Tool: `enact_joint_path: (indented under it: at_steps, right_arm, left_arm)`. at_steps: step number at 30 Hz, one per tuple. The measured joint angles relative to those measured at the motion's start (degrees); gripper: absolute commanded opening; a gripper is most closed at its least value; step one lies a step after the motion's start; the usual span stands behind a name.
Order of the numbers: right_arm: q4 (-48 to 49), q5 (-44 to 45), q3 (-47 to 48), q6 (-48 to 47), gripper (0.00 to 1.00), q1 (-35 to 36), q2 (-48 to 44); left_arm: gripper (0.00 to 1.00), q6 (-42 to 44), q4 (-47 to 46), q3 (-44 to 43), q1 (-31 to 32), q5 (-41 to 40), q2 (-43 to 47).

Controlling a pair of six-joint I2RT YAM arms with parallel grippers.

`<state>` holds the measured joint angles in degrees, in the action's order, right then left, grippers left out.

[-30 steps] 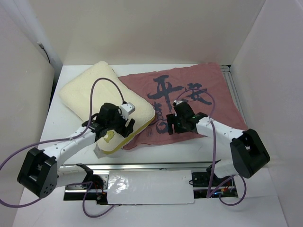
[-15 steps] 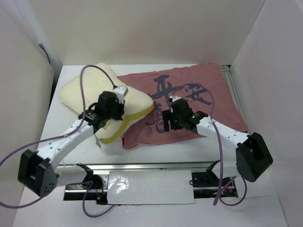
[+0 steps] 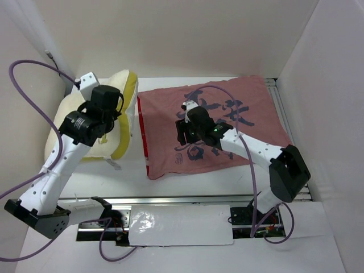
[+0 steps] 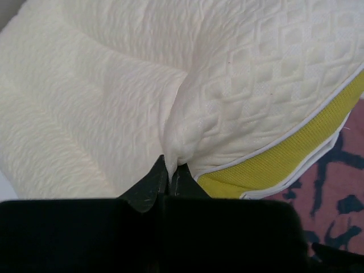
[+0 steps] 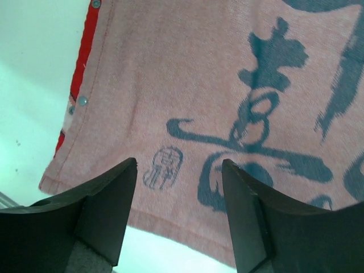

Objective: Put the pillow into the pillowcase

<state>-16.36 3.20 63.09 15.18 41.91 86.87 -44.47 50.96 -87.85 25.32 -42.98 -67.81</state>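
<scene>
The cream-white pillow (image 3: 58,138) with yellow side edging is tipped up on its edge at the left of the table, apart from the pillowcase. My left gripper (image 3: 103,129) is shut on a pinched fold of its quilted cover; in the left wrist view the gripper (image 4: 169,162) squeezes the pillow (image 4: 114,85) fabric beside the yellow band. The pillowcase (image 3: 165,114) lies flat, dull pink face with dark calligraphy up, a red strip along its left edge. My right gripper (image 3: 182,131) hovers open over its middle. In the right wrist view the gripper (image 5: 179,162) holds nothing above the pillowcase (image 5: 187,74).
White walls enclose the table on three sides. A metal rail (image 3: 170,200) and a white sheet (image 3: 176,224) run along the near edge between the arm bases. Snap buttons (image 5: 83,100) line the pillowcase's red edge.
The left gripper shut on the pillow, lifted it and swung it left off the pillowcase. The right gripper slid left and farther back over the pillowcase, its jaws narrowing slightly.
</scene>
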Motion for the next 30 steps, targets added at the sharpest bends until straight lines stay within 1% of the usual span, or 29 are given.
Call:
enact_joint_path:
  at_steps: [2,4,5,7,9,14,21,24,30]
  right_arm:
    - [0.35,-0.7,1.9,-0.22,0.65,0.17,2.73]
    - [1.07,-0.9,4.52,-0.68,0.58,0.74,6.19]
    - [1.38,-0.87,6.4,-0.87,0.56,1.29,8.46]
    - [2.78,-0.92,10.01,-1.14,0.56,2.56,13.16]
    - [3.98,-0.96,13.57,-1.16,0.55,3.76,17.9]
    - [4.61,1.25,24.24,0.02,0.54,6.12,30.05]
    - [3.56,7.74,37.16,1.77,0.52,9.55,43.85]
    - [2.73,9.99,40.74,2.29,0.52,10.75,47.47]
    - [1.31,15.32,43.8,2.99,0.49,12.98,49.07]
  left_arm:
    - [0.0,-2.51,4.74,0.68,0.33,-0.85,-0.52]
    - [0.0,-4.04,8.33,0.98,0.39,-1.55,-0.57]
    - [0.0,-4.66,9.86,0.98,0.44,-1.81,-0.55]
    - [0.0,-5.38,11.19,1.01,0.5,-2.14,-0.39]
    - [0.0,-5.68,10.23,2.32,0.57,-2.29,0.17]
    - [0.0,-7.93,6.38,9.4,0.92,-1.27,3.48]
    - [0.0,-9.31,1.97,17.79,0.15,0.42,12.15]
    - [0.0,-9.29,0.81,19.69,-0.11,1.38,15.28]
    - [0.0,-8.41,-1.88,21.94,-0.55,3.23,15.78]
